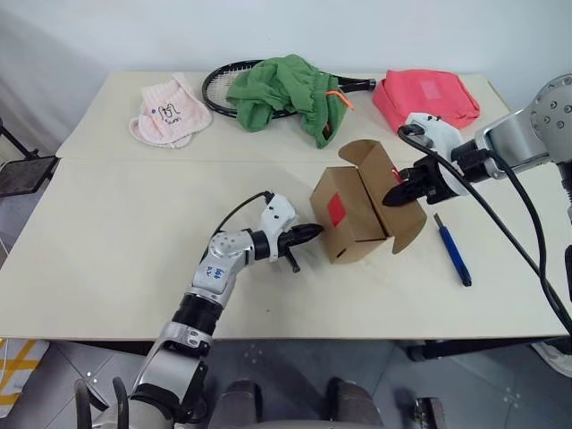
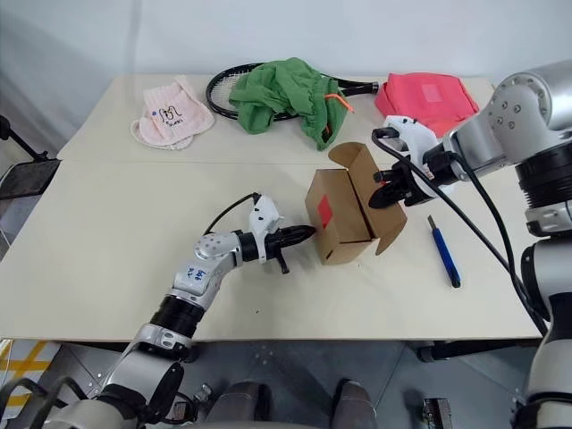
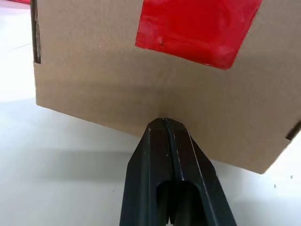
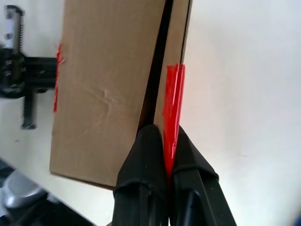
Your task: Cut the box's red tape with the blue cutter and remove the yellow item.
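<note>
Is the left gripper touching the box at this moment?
Touching. In the left wrist view the shut tips of the left gripper sit against the box wall below the red tape, with no gap visible.

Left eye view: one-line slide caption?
Right gripper pinches the box flap open, shut left gripper braces its side; blue cutter lies beside it.
</note>
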